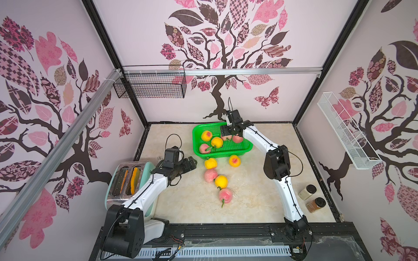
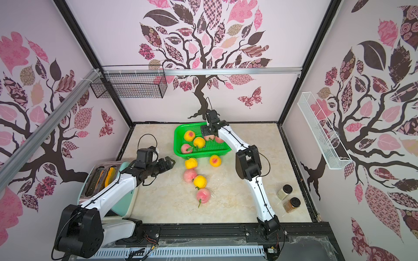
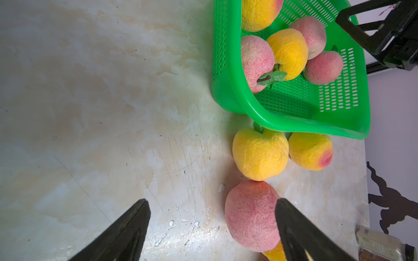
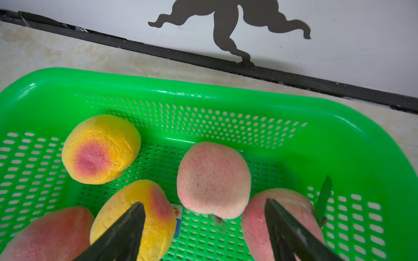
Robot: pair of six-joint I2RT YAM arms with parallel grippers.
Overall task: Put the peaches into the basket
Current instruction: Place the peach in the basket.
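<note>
The green basket (image 1: pixel 226 155) stands at the back of the table and holds several peaches, yellow ones (image 1: pixel 206 135) and pink ones (image 1: pixel 204 148). My right gripper (image 1: pixel 229 134) hangs over the basket's back right part. In the right wrist view the right gripper (image 4: pixel 203 205) is open, and a pink peach (image 4: pixel 213 180) lies free on the basket (image 4: pixel 181 90) floor just beyond its tips. Several more peaches lie on the table in front of the basket, from a yellow one (image 1: pixel 210 163) down to a pink one (image 1: pixel 225 195). My left gripper (image 1: pixel 192 163) is open and empty, left of that row. A pink peach (image 3: pixel 251 214) lies by one fingertip (image 3: pixel 282 208).
A toaster (image 1: pixel 126 180) stands at the front left under my left arm. Two spice jars (image 1: pixel 307 191) (image 1: pixel 316 204) stand at the right edge. A black wire basket (image 1: pixel 150 84) and a white wire rack (image 1: pixel 346 131) hang on the walls.
</note>
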